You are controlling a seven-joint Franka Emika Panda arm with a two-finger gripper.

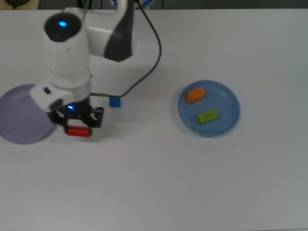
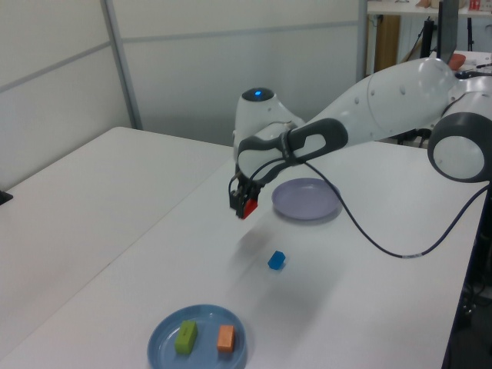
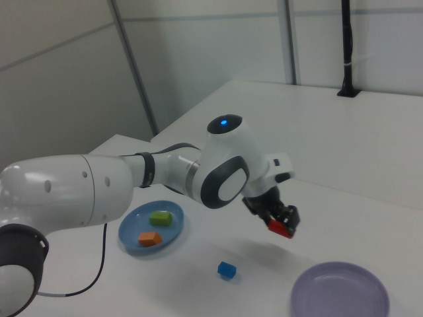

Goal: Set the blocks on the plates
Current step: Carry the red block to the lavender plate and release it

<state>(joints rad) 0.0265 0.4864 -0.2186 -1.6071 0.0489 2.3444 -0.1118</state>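
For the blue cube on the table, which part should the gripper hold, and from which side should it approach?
Come straight down from above and close on two opposite flat sides of the blue cube. It sits alone on the table with free space all round, and it is small, so the fingers should span it easily.

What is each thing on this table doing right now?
pincer: shut on the red block, raised off the table.
red block: held in the air.
blue cube: loose on the table.
orange block, green block: on the blue plate.
lavender plate: empty.
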